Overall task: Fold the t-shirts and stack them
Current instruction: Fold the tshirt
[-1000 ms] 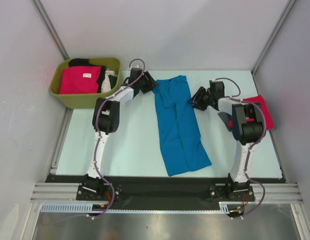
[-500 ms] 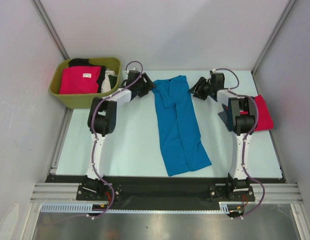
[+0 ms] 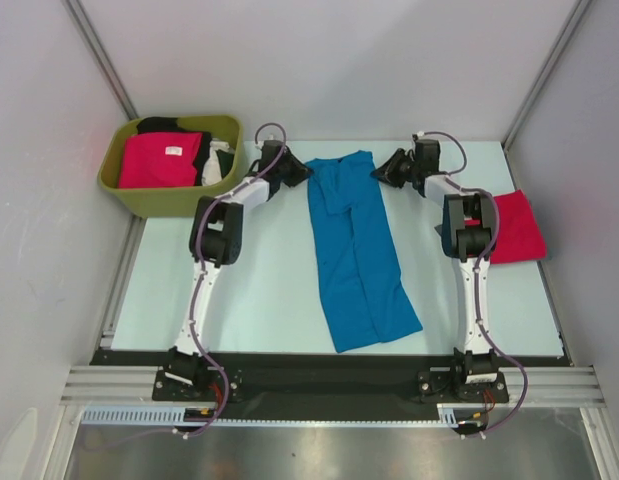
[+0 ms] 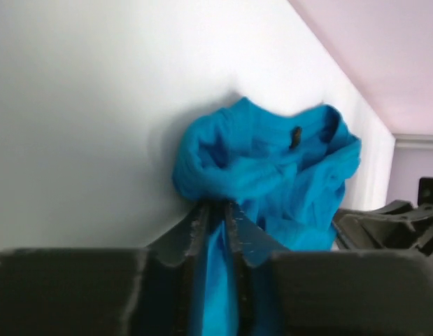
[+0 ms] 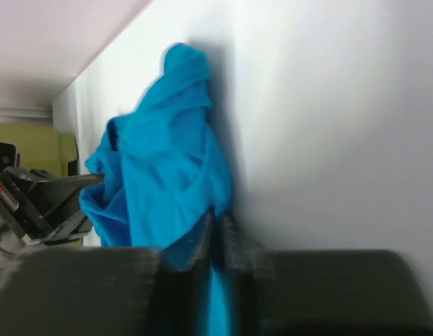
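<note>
A bright blue t-shirt [image 3: 357, 250] lies folded lengthwise down the middle of the table, its neck end at the far side. My left gripper [image 3: 305, 172] is shut on the shirt's far left corner, and blue cloth [image 4: 258, 168] runs between its jaws. At the far right corner my right gripper [image 3: 381, 172] is shut too, with the blue t-shirt [image 5: 160, 168] pinched in its jaws. A red t-shirt [image 3: 515, 226] lies folded at the table's right edge. In the tub lie a crimson-pink t-shirt [image 3: 159, 160] with a white label, a black one [image 3: 161, 125] and a white one [image 3: 221, 158].
An olive-green tub [image 3: 169, 198] stands at the far left corner, close to my left arm. Grey walls close in the back and both sides. The pale table [image 3: 259, 290] ends at a black rail near the arm bases.
Both grippers have shut on the cloth at the blue t-shirt's far corners. The right arm has stretched farther back, uncovering more of the red t-shirt.
</note>
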`<state>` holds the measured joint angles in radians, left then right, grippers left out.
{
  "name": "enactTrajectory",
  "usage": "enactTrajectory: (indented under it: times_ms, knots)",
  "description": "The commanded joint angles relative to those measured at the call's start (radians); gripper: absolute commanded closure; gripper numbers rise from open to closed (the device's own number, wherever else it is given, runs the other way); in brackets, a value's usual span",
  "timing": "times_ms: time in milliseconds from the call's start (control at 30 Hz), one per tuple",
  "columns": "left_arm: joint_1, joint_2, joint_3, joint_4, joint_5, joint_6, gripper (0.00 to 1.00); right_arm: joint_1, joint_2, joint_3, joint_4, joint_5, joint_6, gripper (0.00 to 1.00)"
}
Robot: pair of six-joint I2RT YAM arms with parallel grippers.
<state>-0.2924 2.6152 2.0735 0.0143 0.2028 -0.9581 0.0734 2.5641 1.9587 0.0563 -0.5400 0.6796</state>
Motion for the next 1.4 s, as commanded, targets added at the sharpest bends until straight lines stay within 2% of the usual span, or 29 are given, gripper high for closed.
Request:
enactTrajectory:
  times_ms: [0, 33, 67, 233, 267, 300, 333, 400, 433, 467, 500, 567, 733, 967, 1233, 1367]
  knots:
    - [0.001, 0.071, 0.049, 0.079, 0.011, -0.080, 0.97, -0.026, 0.070, 0.045, -0.039, 0.005, 0.058, 0.92]
    - [0.004, 0.080, 0.065, 0.099, 0.003, -0.100, 0.99, -0.035, 0.067, 0.037, -0.032, 0.020, 0.080, 0.99]
    - [0.006, 0.089, 0.077, 0.111, -0.003, -0.109, 0.99, -0.053, 0.053, 0.022, -0.018, 0.044, 0.092, 1.00]
    - [0.006, 0.216, 0.310, 0.144, -0.028, -0.149, 1.00, -0.115, 0.004, -0.079, 0.080, 0.094, 0.146, 1.00]
    - [0.006, 0.256, 0.336, 0.154, -0.029, -0.163, 0.96, -0.127, -0.001, -0.090, 0.088, 0.095, 0.146, 1.00]
    - [0.006, 0.270, 0.356, 0.174, -0.028, -0.172, 0.83, -0.130, -0.005, -0.093, 0.092, 0.094, 0.146, 1.00]
    - [0.006, 0.276, 0.381, 0.174, -0.028, -0.172, 0.48, -0.132, -0.002, -0.090, 0.093, 0.086, 0.144, 1.00]
    - [0.004, 0.247, 0.369, 0.179, -0.032, -0.130, 0.32, -0.136, 0.005, -0.081, 0.082, 0.068, 0.140, 1.00]
    - [0.004, 0.226, 0.329, 0.179, -0.036, -0.078, 0.27, -0.136, 0.007, -0.083, 0.095, 0.046, 0.140, 1.00]
    - [0.002, 0.200, 0.297, 0.193, -0.033, -0.052, 0.27, -0.136, 0.010, -0.081, 0.103, 0.032, 0.138, 0.86]
    - [0.002, 0.136, 0.260, 0.203, -0.032, -0.027, 0.28, -0.135, 0.010, -0.083, 0.108, 0.025, 0.144, 0.79]
    - [-0.004, 0.076, 0.173, 0.219, -0.039, 0.045, 0.32, -0.130, 0.008, -0.081, 0.109, 0.015, 0.147, 0.75]
    - [-0.050, 0.017, 0.192, 0.207, -0.010, 0.136, 0.45, -0.116, -0.008, -0.090, 0.086, 0.046, 0.121, 0.75]
    - [-0.097, 0.049, 0.212, 0.243, 0.012, 0.061, 0.58, -0.119, -0.010, -0.107, 0.108, 0.020, 0.141, 0.75]
    - [-0.113, 0.078, 0.252, 0.210, -0.006, 0.045, 0.55, -0.123, -0.021, -0.118, 0.119, 0.008, 0.143, 0.75]
    - [-0.117, 0.080, 0.252, 0.168, -0.043, 0.045, 0.49, -0.126, -0.024, -0.127, 0.129, 0.002, 0.149, 0.75]
